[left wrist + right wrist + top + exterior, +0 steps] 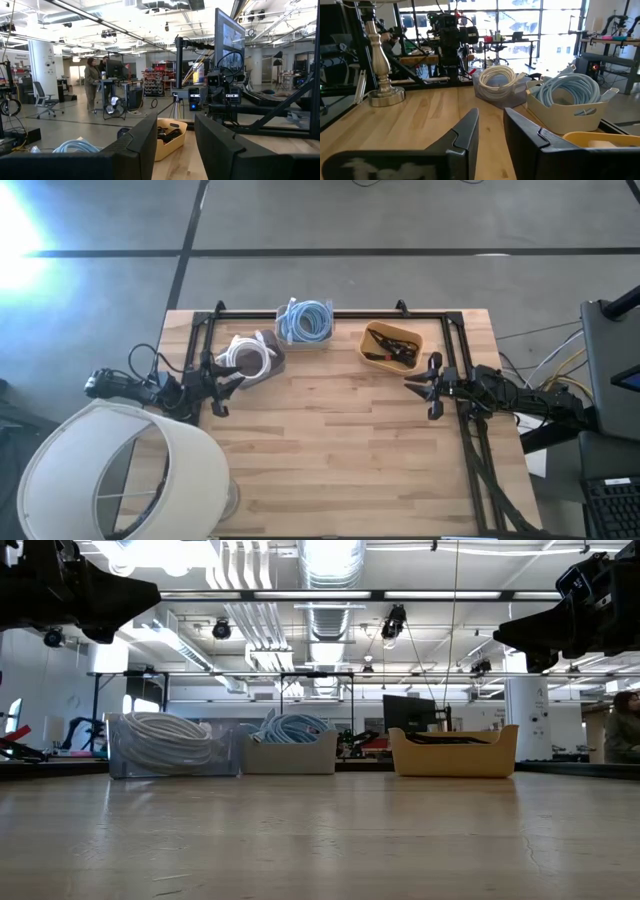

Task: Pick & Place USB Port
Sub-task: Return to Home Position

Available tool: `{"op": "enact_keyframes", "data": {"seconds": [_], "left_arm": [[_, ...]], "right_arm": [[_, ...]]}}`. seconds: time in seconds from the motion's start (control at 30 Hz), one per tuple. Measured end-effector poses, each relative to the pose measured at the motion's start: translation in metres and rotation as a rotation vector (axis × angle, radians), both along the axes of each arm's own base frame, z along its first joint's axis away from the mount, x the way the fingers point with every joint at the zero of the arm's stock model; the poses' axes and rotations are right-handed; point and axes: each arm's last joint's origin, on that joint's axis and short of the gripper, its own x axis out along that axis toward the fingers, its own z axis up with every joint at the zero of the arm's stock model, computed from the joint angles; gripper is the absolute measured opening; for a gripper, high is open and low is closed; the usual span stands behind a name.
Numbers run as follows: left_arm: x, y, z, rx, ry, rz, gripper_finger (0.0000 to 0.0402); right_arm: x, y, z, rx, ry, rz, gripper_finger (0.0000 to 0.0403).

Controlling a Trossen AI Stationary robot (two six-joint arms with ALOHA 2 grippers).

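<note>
Three bins stand along the table's far side: a clear bin with a coiled white cable (pixel 250 355), a pale bin with a coiled blue cable (pixel 305 322), and a yellow bin (pixel 391 346) holding small dark items (pixel 169 134). I cannot pick out a USB port among them. My left gripper (pixel 222 376) hovers open above the table's left side, next to the clear bin. My right gripper (pixel 424 386) hovers open on the right, just near of the yellow bin. Both are raised off the table and hold nothing, as the wrist views show (pixel 176 120) (pixel 491 112).
A large white lampshade (pixel 120 475) covers the table's near left corner, and its metal base (pixel 381 90) stands on the wood. A black frame (pixel 330 312) runs along the far edge and both sides. Bare wood (pixel 340 450) lies between the arms. People stand in the room behind (pixel 92 80).
</note>
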Motion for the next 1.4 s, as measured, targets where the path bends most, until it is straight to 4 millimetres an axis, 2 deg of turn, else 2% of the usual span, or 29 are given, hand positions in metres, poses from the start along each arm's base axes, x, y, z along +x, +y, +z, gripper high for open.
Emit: {"op": "enact_keyframes", "data": {"seconds": [0.4, 1.03, 1.4], "left_arm": [[0.0000, 0.0000, 0.0000, 0.000, 0.000, 0.000, 0.0136], [0.0000, 0.0000, 0.0000, 0.000, 0.000, 0.000, 0.0136], [0.0000, 0.0000, 0.0000, 0.000, 0.000, 0.000, 0.0136]], "right_arm": [[0.0000, 0.0000, 0.0001, 0.000, 0.000, 0.000, 0.0068], [0.0000, 0.0000, 0.0001, 0.000, 0.000, 0.000, 0.0089], [0.0000, 0.0000, 0.0001, 0.000, 0.000, 0.000, 0.0071]]}}
